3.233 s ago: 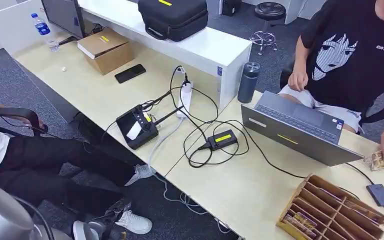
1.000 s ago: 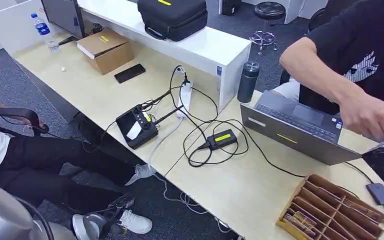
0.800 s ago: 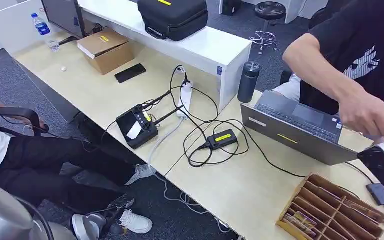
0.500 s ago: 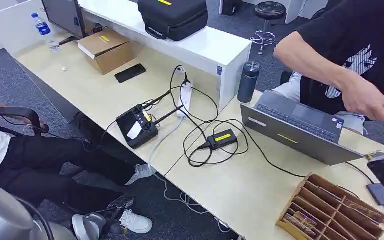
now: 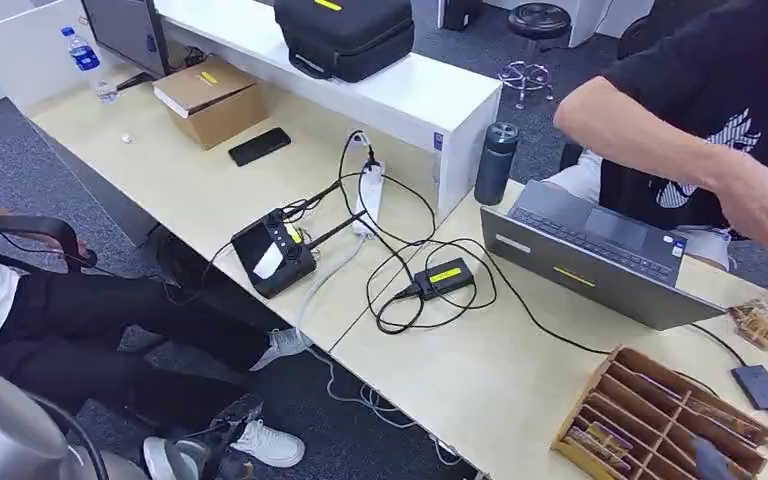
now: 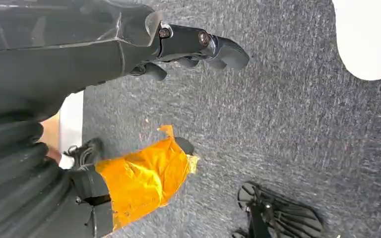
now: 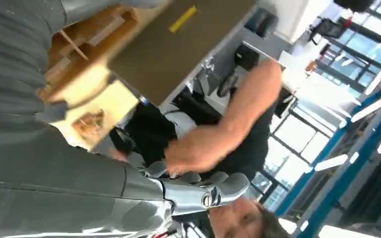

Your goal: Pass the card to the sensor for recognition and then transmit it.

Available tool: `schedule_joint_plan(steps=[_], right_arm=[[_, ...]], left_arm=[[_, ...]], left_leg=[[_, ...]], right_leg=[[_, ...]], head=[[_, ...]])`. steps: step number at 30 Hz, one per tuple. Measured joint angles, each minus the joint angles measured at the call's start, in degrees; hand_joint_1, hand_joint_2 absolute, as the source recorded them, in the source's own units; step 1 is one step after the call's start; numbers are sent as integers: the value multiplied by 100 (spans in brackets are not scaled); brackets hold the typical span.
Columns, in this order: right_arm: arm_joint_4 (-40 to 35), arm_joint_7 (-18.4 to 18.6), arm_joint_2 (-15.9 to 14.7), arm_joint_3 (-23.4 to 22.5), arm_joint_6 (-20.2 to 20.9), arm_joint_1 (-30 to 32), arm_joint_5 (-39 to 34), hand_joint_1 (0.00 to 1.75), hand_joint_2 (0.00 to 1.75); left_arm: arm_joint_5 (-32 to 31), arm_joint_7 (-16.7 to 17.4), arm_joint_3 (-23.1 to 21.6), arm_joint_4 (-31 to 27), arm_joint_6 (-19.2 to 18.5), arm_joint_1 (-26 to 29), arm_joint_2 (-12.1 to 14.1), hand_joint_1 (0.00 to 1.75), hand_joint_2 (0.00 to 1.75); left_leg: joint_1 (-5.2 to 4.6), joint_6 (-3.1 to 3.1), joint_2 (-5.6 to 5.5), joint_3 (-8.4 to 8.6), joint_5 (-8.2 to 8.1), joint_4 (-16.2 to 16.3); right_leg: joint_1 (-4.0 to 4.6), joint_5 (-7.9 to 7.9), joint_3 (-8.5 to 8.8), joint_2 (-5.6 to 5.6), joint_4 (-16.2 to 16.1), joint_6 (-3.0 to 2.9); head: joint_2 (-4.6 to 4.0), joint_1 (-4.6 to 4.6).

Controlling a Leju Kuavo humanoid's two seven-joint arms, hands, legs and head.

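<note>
My left hand (image 6: pixel 198 47) hangs over the grey carpet (image 6: pixel 297 129) with fingers curled and holding nothing, my right hand (image 7: pixel 198 191) I cannot judge in the blur, and the card is perhaps with the person's hand (image 7: pixel 193 153) beyond it.
</note>
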Motion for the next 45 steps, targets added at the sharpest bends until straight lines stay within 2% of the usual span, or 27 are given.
schedule_joint_plan(steps=[5,13,15,19,26,29,34,45], right_arm=[[35,-46,-179,177,-343,347,725,0,175],[190,-35,-321,398,-494,525,782,0,175],[206,5,-345,417,-650,534,1039,0,175],[262,420,-350,466,-1454,515,2295,0,175],[499,905,-350,509,-2020,355,3489,0,175],[747,1119,-350,522,-2087,186,3936,0,175],[1223,1263,-343,527,-2151,-71,4205,0,175],[1991,1410,-280,538,-2186,-344,4378,0,175]], left_arm=[[-11,-2,63,0,11,1,-26,0,175],[-57,-17,160,0,13,1,-35,0,175],[-70,-17,181,0,13,1,-37,0,175],[-122,-20,223,0,13,0,-52,0,175],[-249,-33,251,0,4,-6,-59,0,175],[-315,-44,251,0,-28,-11,-57,0,175],[-382,-74,251,0,-46,-17,-50,0,175],[-463,-76,251,0,-79,-25,-44,0,175]], left_leg=[[0,-1,0,0,1,0],[0,-1,0,1,1,0],[0,-1,0,0,1,0],[0,-1,0,0,1,0],[0,-1,0,0,2,0],[0,-1,1,2,2,0],[0,-1,0,2,3,0],[0,-1,0,1,2,0]], right_leg=[[0,1,1,0,2,0],[0,0,0,1,3,-1],[0,0,0,1,3,-1],[0,0,0,2,3,-1],[0,1,1,2,4,-1],[0,1,1,4,4,-1],[0,1,1,2,5,-1],[0,1,0,2,5,-1]], head=[[0,0],[0,0],[0,0],[0,0],[0,0],[0,0],[0,0],[0,0]])
